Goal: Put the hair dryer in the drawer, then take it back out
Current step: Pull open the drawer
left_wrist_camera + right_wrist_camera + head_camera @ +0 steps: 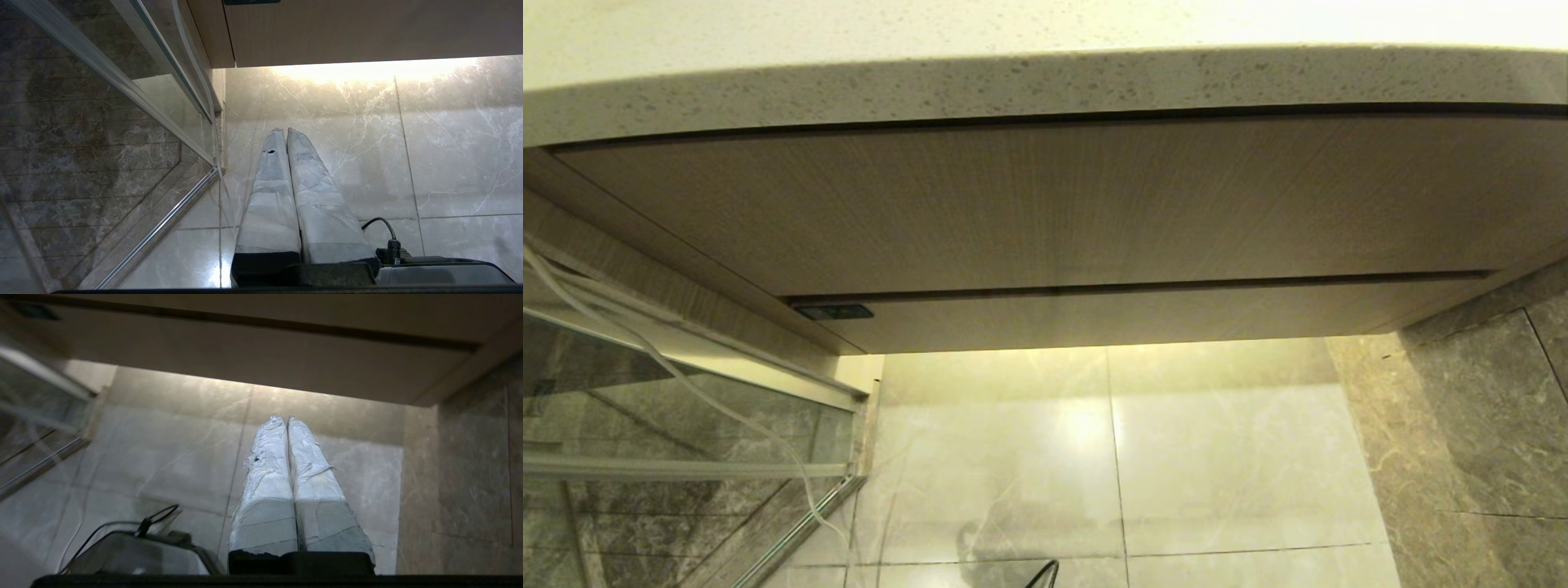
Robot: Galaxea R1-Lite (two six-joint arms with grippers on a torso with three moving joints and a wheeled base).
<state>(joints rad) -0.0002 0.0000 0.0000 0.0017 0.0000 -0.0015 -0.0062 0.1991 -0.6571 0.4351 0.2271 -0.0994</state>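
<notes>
Drawer (1143,318) closed flush under taller wood-grain front panel (1054,204), below speckled countertop (1013,82). Hair dryer not visible in any view. Left gripper (284,130) fingers pressed together, empty, over marble floor (449,143). Right gripper (284,417) likewise closed, empty, low before cabinet.

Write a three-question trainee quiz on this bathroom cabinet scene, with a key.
1. True or false: the drawer under the stone counter is pulled out.
2. Which gripper has its jaws shut? A) left gripper only B) right gripper only C) both
3. Fill in: the hair dryer is ___ in these views.

Key: 1 false; 2 C; 3 not visible.
</notes>
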